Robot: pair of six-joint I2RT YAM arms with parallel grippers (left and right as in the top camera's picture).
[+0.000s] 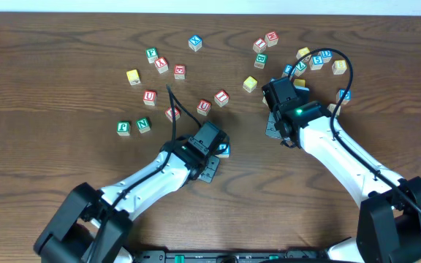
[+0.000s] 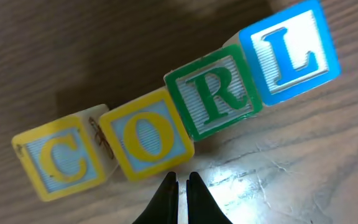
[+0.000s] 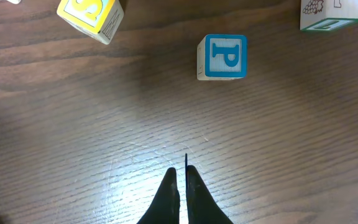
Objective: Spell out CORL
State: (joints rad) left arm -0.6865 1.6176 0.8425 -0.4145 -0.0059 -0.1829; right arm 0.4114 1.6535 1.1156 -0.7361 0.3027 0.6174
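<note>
In the left wrist view four letter blocks lie side by side in a slanted row: a yellow C block [image 2: 59, 158], a yellow O block [image 2: 145, 135], a green R block [image 2: 216, 93] and a blue L block [image 2: 291, 50]. My left gripper [image 2: 180, 178] is shut and empty, just in front of the O block and not touching it. In the overhead view the left wrist [image 1: 209, 139] hides the row, except the blue L block [image 1: 224, 150]. My right gripper [image 3: 181, 169] is shut and empty over bare table, also seen overhead [image 1: 282, 90].
A blue P block [image 3: 222, 56], a yellow block [image 3: 89, 15] and a green-edged block [image 3: 331, 14] lie ahead of the right gripper. Several loose blocks are scattered at the back left [image 1: 161, 64], middle [image 1: 221, 96] and back right [image 1: 316, 62].
</note>
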